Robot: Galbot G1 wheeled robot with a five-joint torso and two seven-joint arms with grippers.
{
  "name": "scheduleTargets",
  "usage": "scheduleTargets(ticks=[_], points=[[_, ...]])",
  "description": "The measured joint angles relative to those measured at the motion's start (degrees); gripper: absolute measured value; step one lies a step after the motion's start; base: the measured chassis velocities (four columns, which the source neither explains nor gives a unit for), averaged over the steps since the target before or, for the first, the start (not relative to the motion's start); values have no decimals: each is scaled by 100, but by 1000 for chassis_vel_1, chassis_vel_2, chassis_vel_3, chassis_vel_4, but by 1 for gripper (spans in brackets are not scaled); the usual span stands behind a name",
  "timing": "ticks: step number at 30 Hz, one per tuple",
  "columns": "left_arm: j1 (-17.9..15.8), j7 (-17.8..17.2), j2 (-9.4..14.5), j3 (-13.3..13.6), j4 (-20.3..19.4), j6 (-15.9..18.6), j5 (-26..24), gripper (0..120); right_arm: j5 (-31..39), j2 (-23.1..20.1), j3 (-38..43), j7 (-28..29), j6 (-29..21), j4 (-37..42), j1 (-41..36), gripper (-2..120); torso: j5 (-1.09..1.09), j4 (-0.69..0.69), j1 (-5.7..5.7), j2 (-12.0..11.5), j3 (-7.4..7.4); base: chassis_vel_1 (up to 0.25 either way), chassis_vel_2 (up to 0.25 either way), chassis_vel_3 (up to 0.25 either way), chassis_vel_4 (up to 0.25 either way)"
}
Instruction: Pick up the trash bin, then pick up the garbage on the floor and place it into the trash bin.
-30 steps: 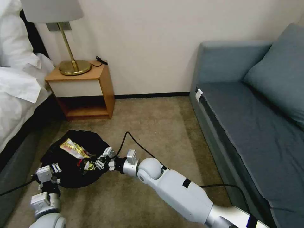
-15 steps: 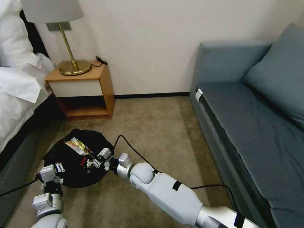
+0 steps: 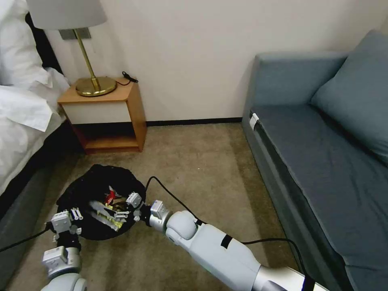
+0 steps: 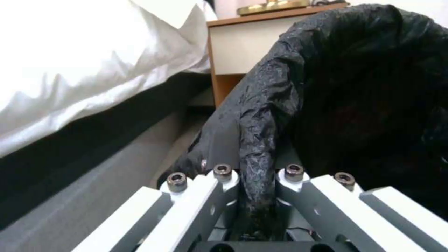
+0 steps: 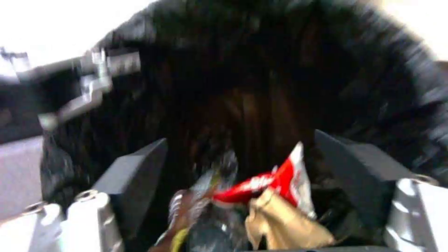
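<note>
Right gripper (image 3: 121,211) spread over bin mouth | left gripper (image 4: 254,175) pinching crinkly black-bagged round trash bin (image 3: 99,190) at its rim | red packet (image 5: 275,180), brown paper (image 5: 280,224) inside beneath right fingers | carpet (image 3: 210,169) litter-free; task seems nearly done

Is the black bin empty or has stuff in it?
Not empty: the trash bin holds a red snack packet and crumpled brown paper.

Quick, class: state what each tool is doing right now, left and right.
Left tool: closed on the trash bin bag's rim.
Right tool: open over the bin, red snack packet and other litter lying between its fingers.
</note>
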Motion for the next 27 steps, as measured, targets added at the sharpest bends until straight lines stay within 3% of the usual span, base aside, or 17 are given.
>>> scheduleTargets(ticks=[4,11,15,16,19,20,23,27], points=[[-46,-109,14,-2,-1,101,-304,5,212,-71,360,-16,57,306,-112,99,0,0,0,0,0,0,0,0,0],[-181,-608,41,-1,-84,438,-1154,5,435,-243,1358,-430,212,603,-286,100,1,-1,0,0,0,0,0,0,0],[-401,-880,70,7,-192,692,-2351,5,586,-503,1998,-502,225,684,-415,100,1,-1,0,0,0,0,0,0,0],[-401,-880,70,7,-192,692,-2351,5,586,-503,1998,-502,225,684,-415,100,1,-1,0,0,0,0,0,0,0],[-669,-1178,75,31,-203,773,-3312,5,609,-605,2317,-473,229,753,-607,100,1,0,0,0,0,0,0,0,0],[-669,-1178,75,31,-203,773,-3312,5,609,-605,2317,-473,229,753,-607,100,1,0,0,0,0,0,0,0,0],[-1066,-1937,55,59,-91,863,-4293,5,585,-701,2527,-441,228,839,-886,100,2,-2,0,0,0,0,0,0,0],[-1286,-2501,47,89,125,1027,-4562,5,507,-763,2608,-441,221,901,-1051,100,1,-2,0,0,1,0,0,0,0]])
